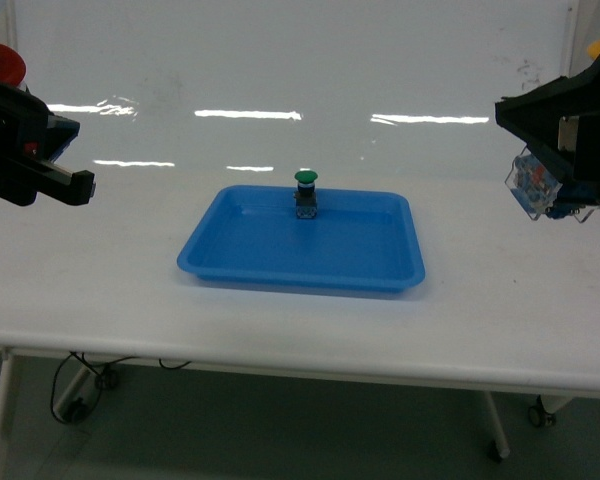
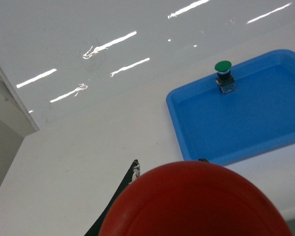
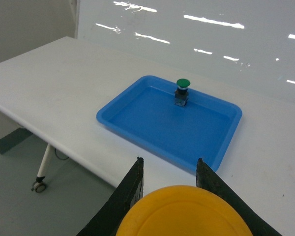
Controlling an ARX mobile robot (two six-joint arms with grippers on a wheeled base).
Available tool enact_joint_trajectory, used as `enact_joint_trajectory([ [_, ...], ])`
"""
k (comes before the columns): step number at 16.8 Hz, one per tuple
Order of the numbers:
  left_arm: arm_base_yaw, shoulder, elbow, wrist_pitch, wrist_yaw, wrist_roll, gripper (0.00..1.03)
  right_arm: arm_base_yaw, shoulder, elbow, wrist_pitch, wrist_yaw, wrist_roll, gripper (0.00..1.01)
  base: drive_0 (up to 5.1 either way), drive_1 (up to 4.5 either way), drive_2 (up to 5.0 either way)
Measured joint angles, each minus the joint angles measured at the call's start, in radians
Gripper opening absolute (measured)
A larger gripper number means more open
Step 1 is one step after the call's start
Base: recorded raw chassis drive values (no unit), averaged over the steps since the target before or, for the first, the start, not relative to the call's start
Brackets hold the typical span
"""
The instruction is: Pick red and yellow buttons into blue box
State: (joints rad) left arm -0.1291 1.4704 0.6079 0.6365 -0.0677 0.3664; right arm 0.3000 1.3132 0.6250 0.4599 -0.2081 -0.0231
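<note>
Neither button has yet been put into the blue box (image 1: 230,262), so both drops are judged to be left. The red button (image 2: 196,201) is held in the left pincer (image 1: 50,165), raised off the desk (image 1: 100,290) well to the left of the box; its glossy red cap fills the bottom of the left wrist view. The yellow button (image 3: 184,212) is clamped between the fingers of the right pincer (image 1: 545,190), raised to the right of the box; its smooth yellow cap is seen in the right wrist view, its clear body in the head view. Only a green button (image 1: 306,193) stands upright inside the box, near the far wall.
</note>
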Motion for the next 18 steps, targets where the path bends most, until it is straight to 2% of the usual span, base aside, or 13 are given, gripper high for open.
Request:
enact_joint_trajectory([
  [2,0.0,0.0,0.0,-0.007,0.0,0.0,0.25,0.001,0.0,0.0,-0.008,-0.001,0.0,0.29,0.1,-3.96,4.2],
  [7,0.0,-0.003,-0.001,-0.007,0.0,0.0,0.25,0.001,-0.005,0.0,-0.006,-0.001,0.0,0.29,0.0,0.0,0.0],
  [14,0.003,0.002,0.0,-0.006,-0.002,0.0,0.25,0.001,0.0,0.0,-0.007,-0.001,0.0,0.29,4.6,-3.78,-0.8],
  [18,0.003,0.002,0.0,-0.005,-0.002,0.0,0.25,0.001,0.0,0.0,-0.005,-0.002,0.0,0.29,4.7,-2.43,-2.4],
])
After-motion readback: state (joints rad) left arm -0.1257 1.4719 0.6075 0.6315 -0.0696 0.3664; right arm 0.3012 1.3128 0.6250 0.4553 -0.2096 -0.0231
